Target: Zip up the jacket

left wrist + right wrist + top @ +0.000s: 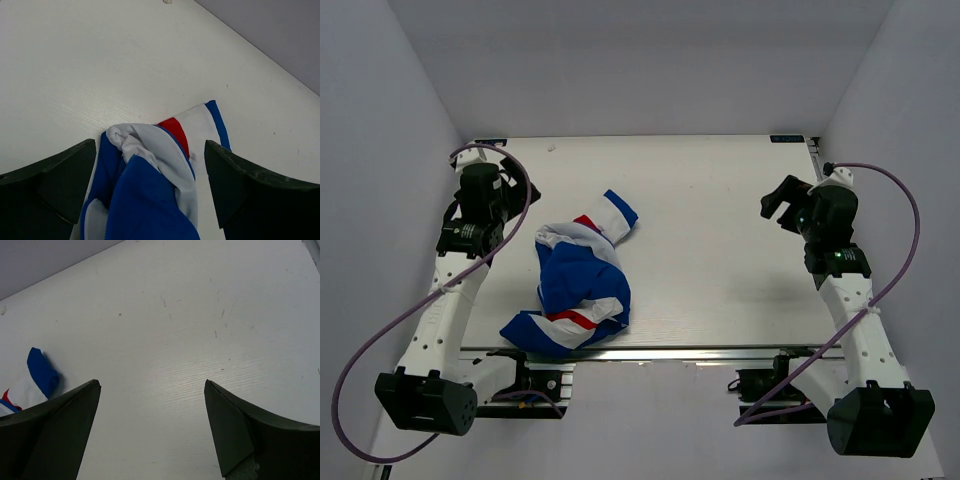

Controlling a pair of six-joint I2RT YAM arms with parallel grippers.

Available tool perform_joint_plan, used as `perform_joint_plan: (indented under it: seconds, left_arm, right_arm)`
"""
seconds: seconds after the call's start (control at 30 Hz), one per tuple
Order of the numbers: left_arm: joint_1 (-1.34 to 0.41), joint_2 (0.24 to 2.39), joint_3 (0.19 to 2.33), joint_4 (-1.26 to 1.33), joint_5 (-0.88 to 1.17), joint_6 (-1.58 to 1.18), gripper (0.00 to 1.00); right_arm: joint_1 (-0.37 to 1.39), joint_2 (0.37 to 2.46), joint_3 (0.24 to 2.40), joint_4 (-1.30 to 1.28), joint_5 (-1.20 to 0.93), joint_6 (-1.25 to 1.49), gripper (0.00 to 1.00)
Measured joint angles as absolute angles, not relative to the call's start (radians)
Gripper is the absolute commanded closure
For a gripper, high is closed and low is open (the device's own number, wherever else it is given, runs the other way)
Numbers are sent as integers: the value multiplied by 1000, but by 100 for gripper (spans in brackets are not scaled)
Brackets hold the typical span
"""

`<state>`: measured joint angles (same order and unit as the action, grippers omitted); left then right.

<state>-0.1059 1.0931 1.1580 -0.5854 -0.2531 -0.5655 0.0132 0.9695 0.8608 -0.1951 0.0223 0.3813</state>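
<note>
Two grippers are hanging over a white table point(720, 250), each with its jaws spread wide and gripping nothing. In the top view we are seeing the jacket point(578, 280) lying in a crumpled heap at the lower left of centre. Its blue cloth is bunching with red and white bands, and one white flap with a blue edge is pointing toward the upper right. The left gripper point(150, 145) is hovering just beside the heap. Through its wrist camera we are finding the jacket filling the lower middle of the frame between the two dark fingers point(55, 185), though we cannot tell whether they are touching it. The right gripper point(152, 385) is hanging at the right of the top view, well apart from the jacket, whose blue tip is showing at the left edge of that wrist view. Whether the zip is joined, we cannot tell.
</note>
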Motion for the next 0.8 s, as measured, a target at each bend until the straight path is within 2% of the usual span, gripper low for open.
perform_joint_plan:
  seconds: [0.2,0.33,0.57,0.67,0.77,0.8]
  left_arm:
    - [-105,1160,1179,-625,-207,-561,2]
    - [-104,1223,1158,-647,-88,-558,2]
    - [-120,1304,927,-631,104,-586,5]
    - [-178,1399,875,-598,149,-612,44]
    - [-265,1510,907,-567,155,-617,100]
    - [-288,1569,958,-574,152,-595,100]
  right_arm:
    - [13,955,859,-197,-30,367,10]
    - [13,920,835,-163,-64,358,11]
    - [13,940,834,-156,-82,361,11]
    - [13,970,834,-162,-83,370,11]
    - [13,982,834,-164,-99,375,11]
    - [13,981,834,-162,-110,375,11]
